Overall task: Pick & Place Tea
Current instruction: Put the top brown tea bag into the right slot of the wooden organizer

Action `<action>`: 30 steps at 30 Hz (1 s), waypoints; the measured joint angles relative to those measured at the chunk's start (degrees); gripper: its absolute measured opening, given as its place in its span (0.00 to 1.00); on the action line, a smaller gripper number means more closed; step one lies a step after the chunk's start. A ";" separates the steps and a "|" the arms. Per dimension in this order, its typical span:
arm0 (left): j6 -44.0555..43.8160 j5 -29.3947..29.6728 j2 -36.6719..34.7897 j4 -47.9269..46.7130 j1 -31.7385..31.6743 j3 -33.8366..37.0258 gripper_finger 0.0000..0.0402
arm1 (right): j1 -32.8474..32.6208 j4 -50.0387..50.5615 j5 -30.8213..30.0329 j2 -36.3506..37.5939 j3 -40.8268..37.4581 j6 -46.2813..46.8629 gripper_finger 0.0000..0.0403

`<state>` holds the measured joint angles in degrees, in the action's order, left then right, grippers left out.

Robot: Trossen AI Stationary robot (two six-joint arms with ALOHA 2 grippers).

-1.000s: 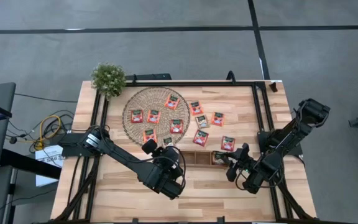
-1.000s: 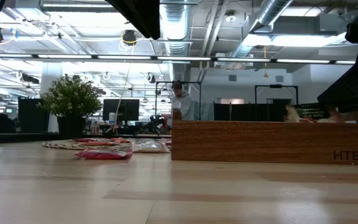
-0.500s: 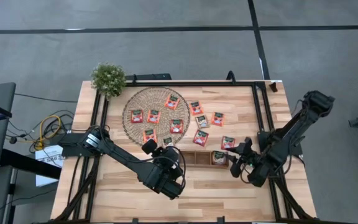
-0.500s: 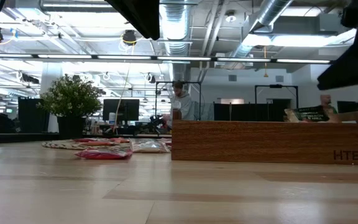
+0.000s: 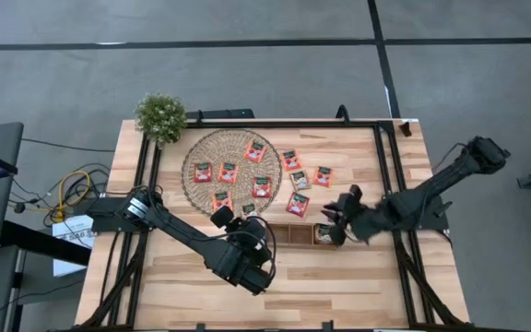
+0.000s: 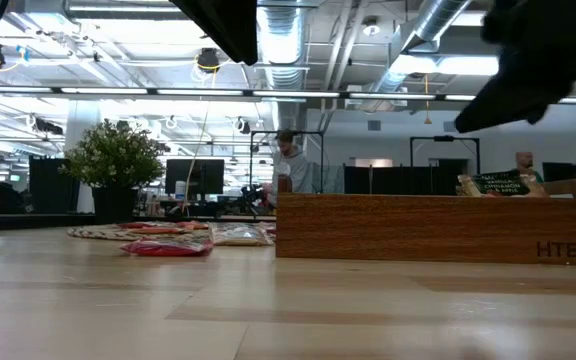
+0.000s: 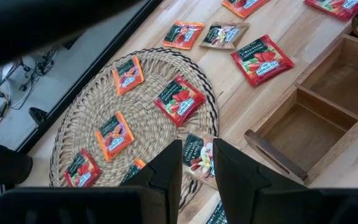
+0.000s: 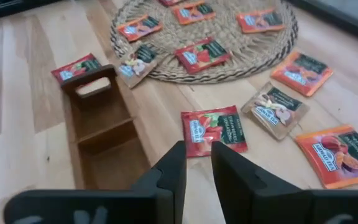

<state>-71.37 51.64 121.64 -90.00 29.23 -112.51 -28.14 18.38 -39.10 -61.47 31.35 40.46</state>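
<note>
Several small red tea sachets lie flat on the round woven mat [image 5: 206, 148] and on the table to its right. Another sachet [image 5: 324, 233] lies in the right compartment of the wooden tray [image 5: 295, 242] and sticks up over its wall [image 6: 498, 184]. My right gripper [image 8: 197, 163] hovers just beyond the tray's right end, above a red sachet [image 8: 213, 130] that lies on the wood. A narrow gap shows between its fingers, with nothing in it. My left gripper [image 7: 196, 171] hangs high over the mat's near edge, narrowly open and empty, above a pale sachet [image 7: 197, 154].
A small potted plant [image 5: 160, 116] stands at the table's far left corner. Black rails [image 5: 390, 175] run along both sides of the table. The tray's left and middle compartments [image 7: 303, 130] hold nothing. A red sachet [image 8: 76, 67] lies on the table off the tray's left end.
My right gripper has risen from over the tray's right compartment and swung toward the table's far edge, ending above the red sachet beside the tray. The sachet in the right compartment stays there. My left arm has kept still.
</note>
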 joint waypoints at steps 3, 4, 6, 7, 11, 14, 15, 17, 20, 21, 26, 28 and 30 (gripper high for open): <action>-0.47 0.00 0.00 -0.01 -0.01 0.00 0.21 | 7.33 -1.49 8.20 1.40 0.00 -3.95 0.18; -1.25 0.00 -0.01 0.00 -0.19 0.00 0.21 | 9.70 -1.87 11.05 1.77 0.00 -5.39 0.18; -2.73 -0.20 -0.07 0.01 -0.46 0.00 0.21 | 14.43 -3.27 16.57 2.17 0.00 -8.12 0.19; -2.89 -0.32 -0.24 0.02 -0.69 0.04 0.21 | 16.49 -3.90 19.07 2.28 0.00 -9.50 0.20; -1.49 -0.30 -1.27 0.01 -1.83 0.13 0.21 | 23.92 -5.02 24.53 2.23 0.90 -13.57 0.22; -1.10 -0.43 -2.65 0.04 -3.09 1.98 0.21 | 28.14 -5.42 26.15 2.21 2.67 -17.60 0.22; -1.11 -0.42 -3.31 0.02 -3.54 3.10 0.21 | 29.28 -5.33 26.81 2.21 3.35 -19.16 0.22; -1.11 -0.44 -5.30 0.13 -4.44 6.17 0.21 | 31.12 -5.20 28.02 2.19 4.87 -21.99 0.22; -1.71 -0.44 -9.12 -0.01 -5.82 11.87 0.21 | 33.24 -5.34 29.77 2.19 6.83 -24.89 0.22; -1.81 -0.58 -10.64 0.22 -6.30 14.10 0.21 | 33.83 -5.28 30.22 2.19 7.24 -25.52 0.22; -2.94 -0.84 -20.10 5.35 -7.76 25.99 0.21 | 36.46 -5.26 31.27 2.17 8.46 -26.19 0.22; -2.88 -0.90 -24.37 9.31 -8.15 31.18 0.21 | 37.79 -5.29 34.16 1.78 8.54 -27.42 0.22; -2.24 -0.87 -28.95 13.59 -8.36 36.33 0.21 | 38.82 -5.38 36.60 0.53 8.66 -27.76 0.22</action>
<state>-73.62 50.76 92.69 -76.41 20.88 -76.18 10.67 13.00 -2.50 -60.95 40.01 12.70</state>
